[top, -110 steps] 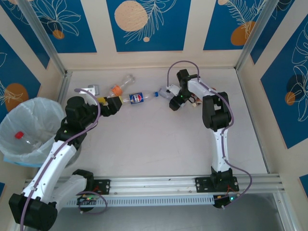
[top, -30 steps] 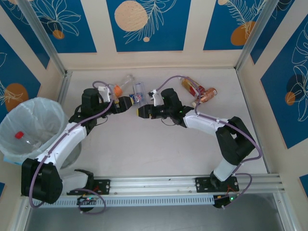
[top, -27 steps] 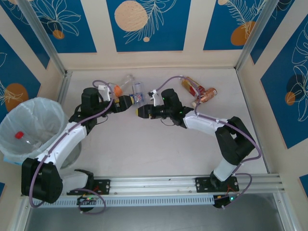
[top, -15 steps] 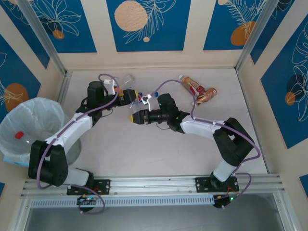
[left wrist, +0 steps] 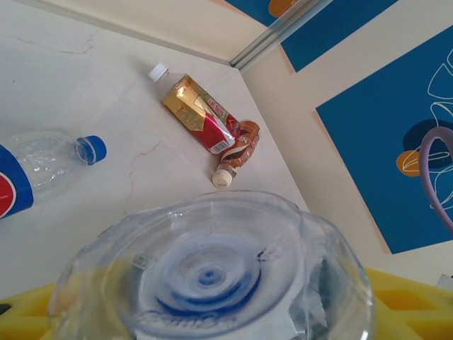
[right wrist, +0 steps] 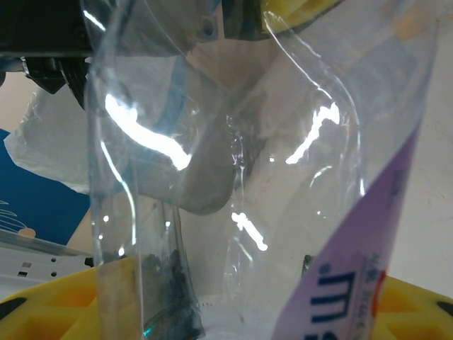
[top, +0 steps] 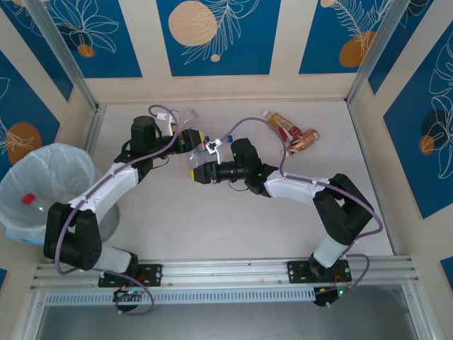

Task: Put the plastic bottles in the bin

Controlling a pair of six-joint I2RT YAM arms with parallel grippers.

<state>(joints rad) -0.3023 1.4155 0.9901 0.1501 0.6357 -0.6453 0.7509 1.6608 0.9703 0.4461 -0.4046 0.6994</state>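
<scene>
Pale marble-look table (top: 233, 219). Far right: red-labelled bottle (top: 280, 126) touching brown bottle (top: 306, 139). Far centre: blue-capped bottle (left wrist: 39, 166). Far left: clear bottle (top: 188, 115).

Left arm: the white left arm (top: 106, 188) reaches forward and right, elbow bent.
Left gripper: the left gripper (top: 192, 139) has its yellow fingers (left wrist: 417, 304) against both sides of a clear plastic bottle (left wrist: 212, 269).
Right arm: the white right arm (top: 297, 185) stretches low toward the left.
Right gripper: the right gripper (top: 196, 171) faces the left one, and its 2 fingers grip the same bottle.
</scene>
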